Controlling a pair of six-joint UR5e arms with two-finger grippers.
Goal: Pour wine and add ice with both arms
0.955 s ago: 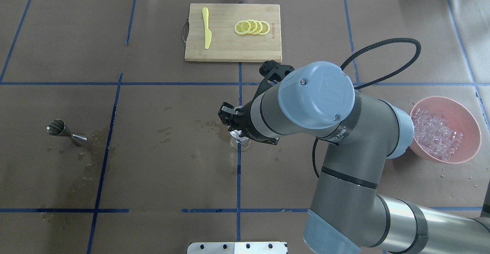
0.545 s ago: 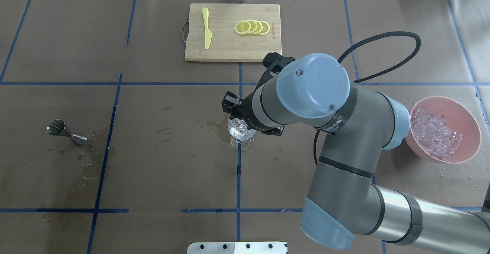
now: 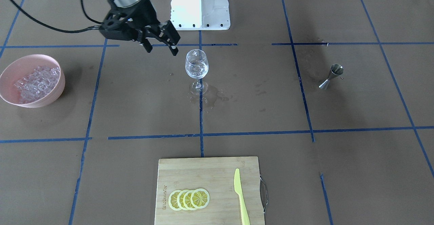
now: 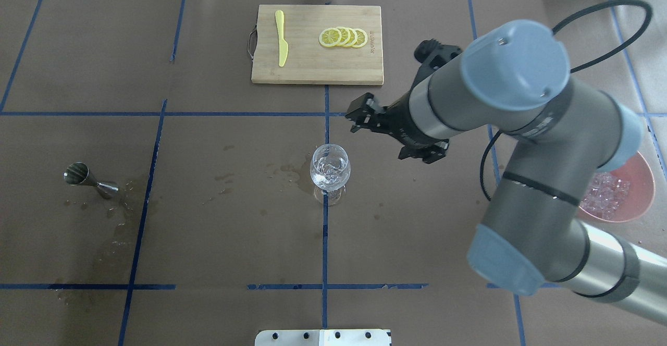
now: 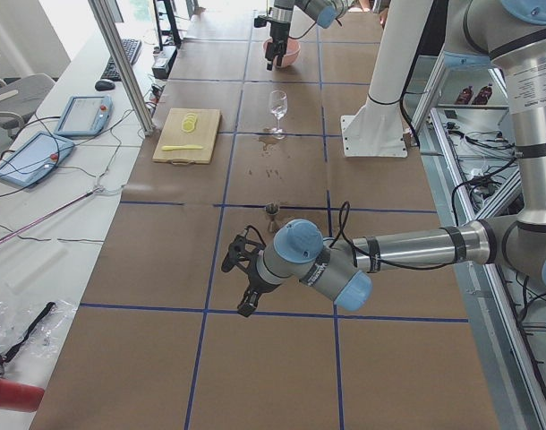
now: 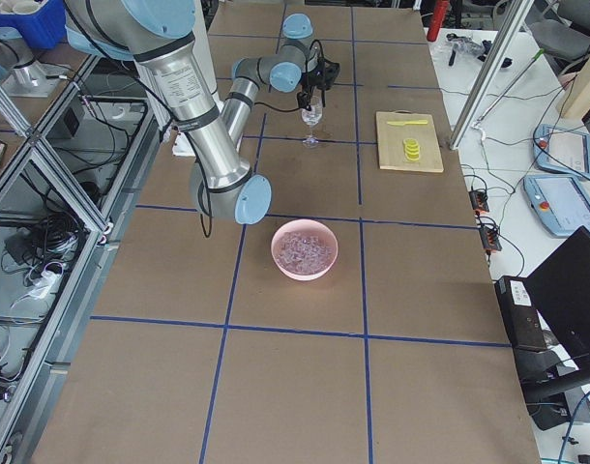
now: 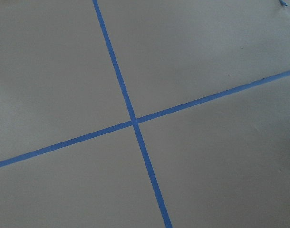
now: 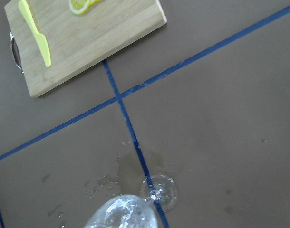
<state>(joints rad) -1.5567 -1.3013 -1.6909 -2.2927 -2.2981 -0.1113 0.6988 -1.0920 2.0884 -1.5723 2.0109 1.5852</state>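
A clear wine glass (image 4: 330,171) stands upright at the table's middle, with clear ice pieces in its bowl; it also shows in the front view (image 3: 196,65) and at the bottom of the right wrist view (image 8: 130,214). A pink bowl (image 3: 51,89) holds many ice pieces (image 3: 34,81); in the overhead view the right arm covers part of the bowl (image 4: 633,192). My right gripper (image 3: 161,51) is open and empty, raised beside the glass toward the bowl side, apart from it (image 4: 356,119). My left gripper (image 5: 242,287) hangs over bare table far from the glass; it is open and empty.
A bamboo cutting board (image 4: 302,70) holds lemon slices (image 4: 343,37) and a yellow knife (image 4: 281,38). A steel jigger (image 4: 88,179) stands at the left among wet stains. Wet spots (image 3: 210,98) lie around the glass foot. The white robot base (image 3: 200,4) is at the near edge.
My right gripper has moved away from over the glass, to the right and toward the board. The glass with ice in it now stands uncovered. The arm now hides part of the bowl.
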